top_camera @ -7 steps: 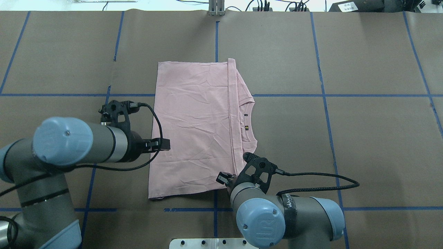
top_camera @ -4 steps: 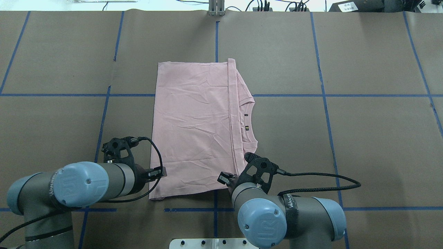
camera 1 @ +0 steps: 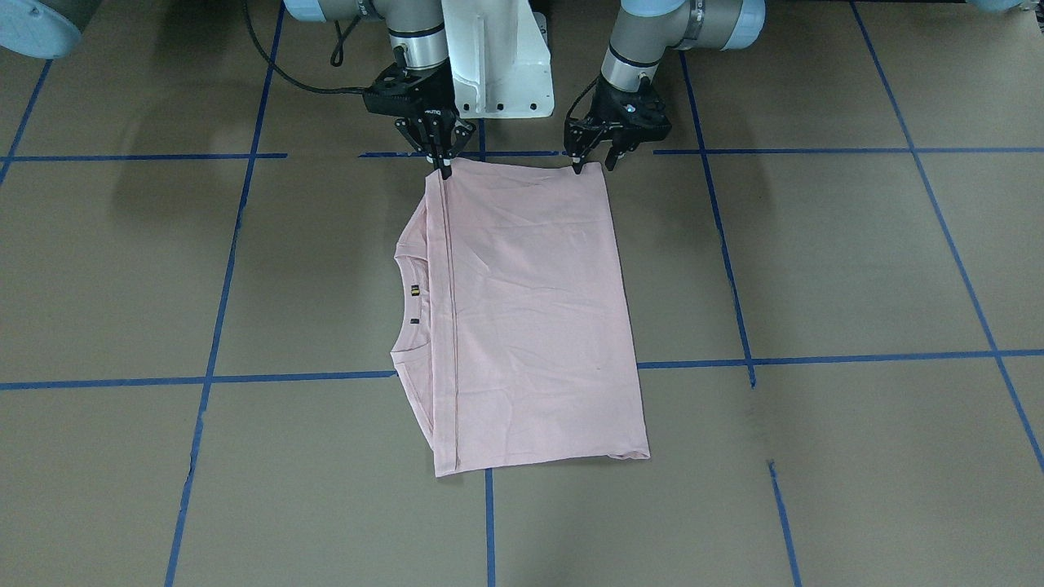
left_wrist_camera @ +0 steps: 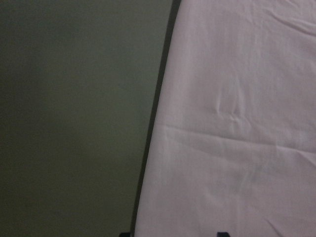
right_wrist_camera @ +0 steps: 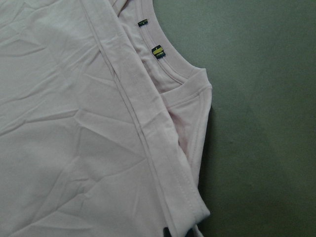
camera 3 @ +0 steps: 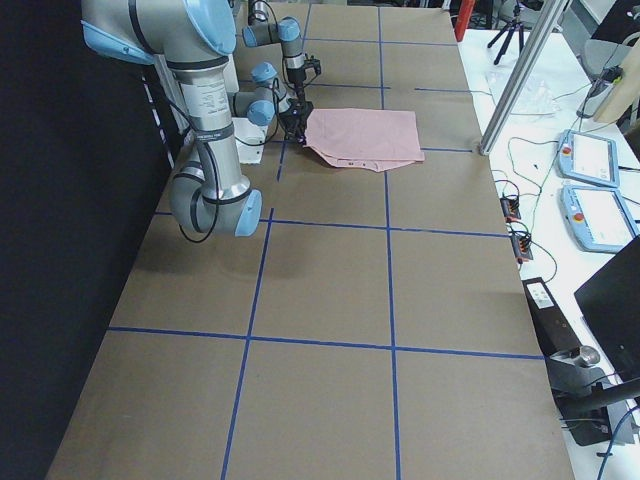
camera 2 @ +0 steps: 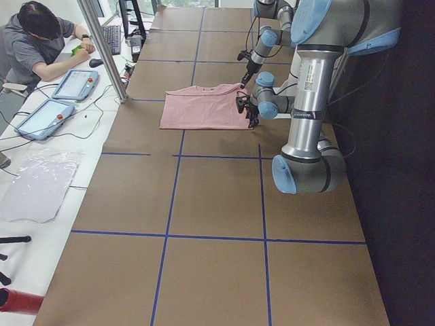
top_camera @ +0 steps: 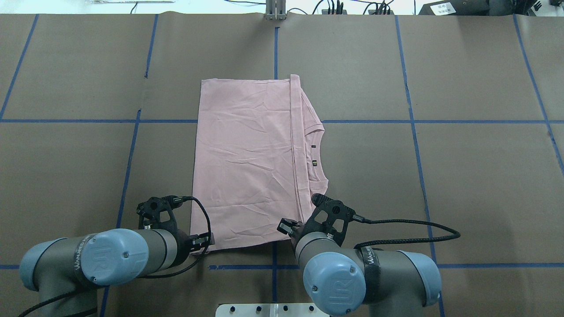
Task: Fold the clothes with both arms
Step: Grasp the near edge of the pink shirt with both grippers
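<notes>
The pale pink T-shirt (top_camera: pixel 246 163) lies folded flat on the brown table, plain side up, its ribbed collar (top_camera: pixel 319 154) at the right; it also shows in the front view (camera 1: pixel 530 310). My left gripper (top_camera: pixel 205 243) is at the shirt's near left corner. In the front view (camera 1: pixel 594 165) its jaws stand open and straddle that corner, and the left wrist view shows the shirt's edge (left_wrist_camera: pixel 163 123) between the tips. My right gripper (camera 1: pixel 446 165) is at the near right corner, its fingers closed to a point on the folded edge (right_wrist_camera: pixel 148 148).
Blue tape lines (top_camera: pixel 414 121) grid the brown table cover. The white pedestal base (camera 1: pixel 497 65) stands just behind both grippers. A black cable (top_camera: pixel 410 240) loops right of the right arm. An operator (camera 2: pixel 41 41) with tablets sits beyond the far edge.
My left arm has moved back along the shirt's left edge, from its middle down to the near left corner. The right arm and the shirt have stayed put.
</notes>
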Robot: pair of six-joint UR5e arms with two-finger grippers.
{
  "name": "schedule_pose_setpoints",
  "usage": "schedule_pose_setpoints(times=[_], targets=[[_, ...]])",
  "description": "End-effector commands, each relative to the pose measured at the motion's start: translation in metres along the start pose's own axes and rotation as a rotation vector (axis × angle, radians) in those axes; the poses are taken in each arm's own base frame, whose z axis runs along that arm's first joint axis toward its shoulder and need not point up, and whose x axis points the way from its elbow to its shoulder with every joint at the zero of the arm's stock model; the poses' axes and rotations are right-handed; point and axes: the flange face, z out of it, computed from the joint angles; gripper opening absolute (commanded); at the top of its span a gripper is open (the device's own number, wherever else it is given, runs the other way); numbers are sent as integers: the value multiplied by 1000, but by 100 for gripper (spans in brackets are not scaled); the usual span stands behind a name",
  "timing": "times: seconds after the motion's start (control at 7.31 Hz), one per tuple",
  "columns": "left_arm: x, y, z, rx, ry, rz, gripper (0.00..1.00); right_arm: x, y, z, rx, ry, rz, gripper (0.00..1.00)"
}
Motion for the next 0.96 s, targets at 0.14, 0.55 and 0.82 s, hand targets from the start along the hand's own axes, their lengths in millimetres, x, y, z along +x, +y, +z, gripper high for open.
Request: schedule_pose_setpoints(times=[0.14, 0.55, 0.82], targets=[[-1, 6, 6, -10, -9, 6, 60, 4, -1, -1, 1, 2, 0, 0], [-1, 7, 9, -10, -14, 9, 59, 4, -1, -1, 1, 2, -1, 0], [1, 8, 14, -11, -20, 10, 55, 4, -1, -1, 0, 2, -1, 0]])
